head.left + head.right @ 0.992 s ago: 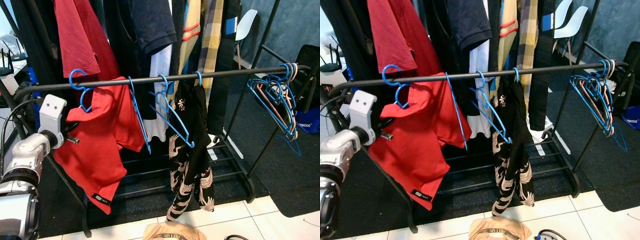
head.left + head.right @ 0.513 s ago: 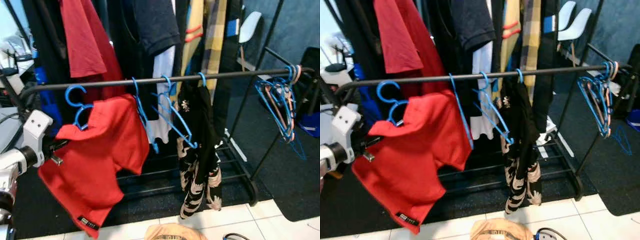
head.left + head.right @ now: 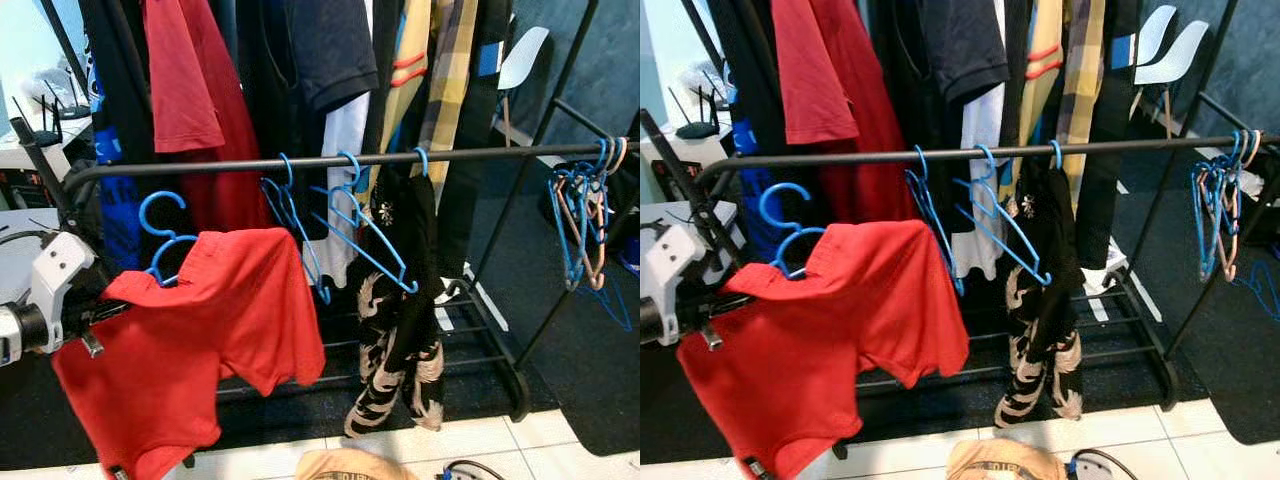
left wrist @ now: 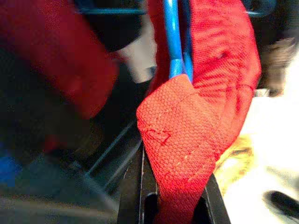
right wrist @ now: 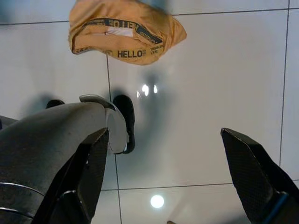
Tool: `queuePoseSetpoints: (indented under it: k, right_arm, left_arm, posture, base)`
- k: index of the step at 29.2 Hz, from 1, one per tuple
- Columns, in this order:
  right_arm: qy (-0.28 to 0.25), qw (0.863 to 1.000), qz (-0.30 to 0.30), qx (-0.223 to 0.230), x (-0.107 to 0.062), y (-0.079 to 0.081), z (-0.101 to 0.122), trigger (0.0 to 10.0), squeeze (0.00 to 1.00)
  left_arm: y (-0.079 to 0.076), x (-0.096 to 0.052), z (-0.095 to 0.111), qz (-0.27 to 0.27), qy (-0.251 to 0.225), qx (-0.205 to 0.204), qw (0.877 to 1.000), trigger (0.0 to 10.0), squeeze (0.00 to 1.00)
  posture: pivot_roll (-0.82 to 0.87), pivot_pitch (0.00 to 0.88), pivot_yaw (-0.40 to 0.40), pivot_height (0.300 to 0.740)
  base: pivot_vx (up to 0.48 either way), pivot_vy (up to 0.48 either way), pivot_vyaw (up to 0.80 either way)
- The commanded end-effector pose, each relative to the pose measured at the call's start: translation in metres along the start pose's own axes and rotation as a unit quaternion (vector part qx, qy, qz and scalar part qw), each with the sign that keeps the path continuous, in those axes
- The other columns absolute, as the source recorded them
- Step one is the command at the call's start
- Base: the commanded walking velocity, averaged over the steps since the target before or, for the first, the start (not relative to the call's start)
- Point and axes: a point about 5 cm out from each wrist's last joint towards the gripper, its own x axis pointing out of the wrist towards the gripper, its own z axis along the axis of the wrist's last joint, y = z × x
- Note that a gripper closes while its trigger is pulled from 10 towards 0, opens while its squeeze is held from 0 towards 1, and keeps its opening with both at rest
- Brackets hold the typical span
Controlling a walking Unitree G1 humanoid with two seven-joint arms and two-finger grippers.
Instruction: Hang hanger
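A pair of red shorts hangs on a blue hanger whose hook (image 3: 163,213) sits just below the black rail (image 3: 450,157), apart from it, near the rail's left end. My left gripper (image 3: 100,305) is shut on the shorts' waistband and the hanger; in the left wrist view red cloth (image 4: 187,140) and the blue hanger bar (image 4: 173,42) run up from between the black fingers (image 4: 133,200). My right gripper (image 5: 163,172) hangs low over the white tiles, its fingers wide open with nothing between them.
Empty blue hangers (image 3: 345,215) and a black patterned garment (image 3: 400,300) hang mid-rail. A bunch of hangers (image 3: 580,215) crowds the right end. Dark clothes hang on a higher rail behind. A yellow garment (image 5: 124,35) lies on the floor tiles by my feet.
The view has shifted. The blue hook that sat over the rail's left end now hangs below it, and my left gripper with the red shorts has moved at about the same height.
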Motion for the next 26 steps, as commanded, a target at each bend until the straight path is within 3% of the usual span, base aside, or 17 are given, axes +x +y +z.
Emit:
queuePoseSetpoints:
  k: [1,5,10,17,18,20,21,22,23,25,26]
  right_arm:
    - [-0.003,1.0,0.004,-0.005,0.0,0.0,0.0,10.0,0.0]
    - [-0.003,1.0,0.004,-0.005,0.0,0.0,0.0,10.0,0.0]
    - [-0.009,1.0,-0.005,0.007,0.0,-0.001,0.001,10.0,0.0]
    - [-0.034,0.998,0.003,0.05,-0.001,0.001,0.003,10.0,0.0]
    - [-0.081,0.992,0.029,0.095,-0.005,-0.031,0.02,10.0,0.0]
    - [-0.081,0.992,0.029,0.095,-0.005,-0.031,0.02,10.0,0.0]
    - [-0.148,0.978,0.071,0.127,-0.013,-0.056,0.044,10.0,0.0]
    - [-0.148,0.978,0.071,0.127,-0.013,-0.056,0.044,10.0,0.0]
    - [-0.213,0.961,0.108,0.138,-0.023,-0.075,0.067,10.0,0.0]
    - [-0.213,0.961,0.108,0.138,-0.023,-0.075,0.067,10.0,0.0]
    - [-0.266,0.944,0.14,0.138,-0.032,-0.087,0.087,10.0,0.0]
  left_arm:
    - [-0.007,0.0,0.001,-0.031,0.003,0.001,1.0,10.0,0.0]
    - [-0.007,0.0,0.001,-0.031,0.003,0.001,1.0,10.0,0.0]
    - [-0.01,-0.01,-0.003,-0.061,0.038,0.005,0.997,10.0,0.0]
    - [-0.015,-0.011,0.002,-0.092,0.045,0.011,0.995,10.0,0.0]
    - [-0.018,-0.008,0.006,-0.103,0.042,0.011,0.994,10.0,0.0]
    - [-0.018,-0.008,0.006,-0.103,0.042,0.011,0.994,10.0,0.0]
    - [-0.022,-0.002,0.013,-0.121,0.033,0.016,0.992,10.0,0.0]
    - [-0.022,-0.002,0.013,-0.121,0.033,0.016,0.992,10.0,0.0]
    - [-0.026,0.004,0.019,-0.139,0.024,0.021,0.99,10.0,0.0]
    - [-0.026,0.004,0.019,-0.139,0.024,0.021,0.99,10.0,0.0]
    - [-0.028,0.01,0.025,-0.153,0.015,0.026,0.988,10.0,0.0]
  posture:
    - [-0.04,0.0,0.013,0.74]
    - [-0.04,0.0,0.013,0.74]
    - [-0.04,0.0,0.011,0.74]
    - [-0.05,0.0,0.013,0.74]
    - [-0.05,0.0,0.017,0.74]
    - [-0.05,0.0,0.017,0.74]
    - [-0.05,0.0,0.021,0.74]
    - [-0.05,0.0,0.021,0.74]
    - [-0.06,0.0,0.023,0.74]
    - [-0.06,0.0,0.023,0.74]
    - [-0.06,0.0,0.026,0.74]
  base:
    - [-0.304,0.0,0.0]
    - [-0.304,0.0,0.0]
    - [-0.371,0.0,0.0]
    - [-0.409,0.0,0.0]
    - [-0.409,0.0,0.0]
    - [-0.409,0.0,0.0]
    - [-0.405,0.0,0.0]
    - [-0.405,0.0,0.0]
    - [-0.398,0.0,0.0]
    - [-0.398,0.0,0.0]
    - [-0.409,0.0,0.0]
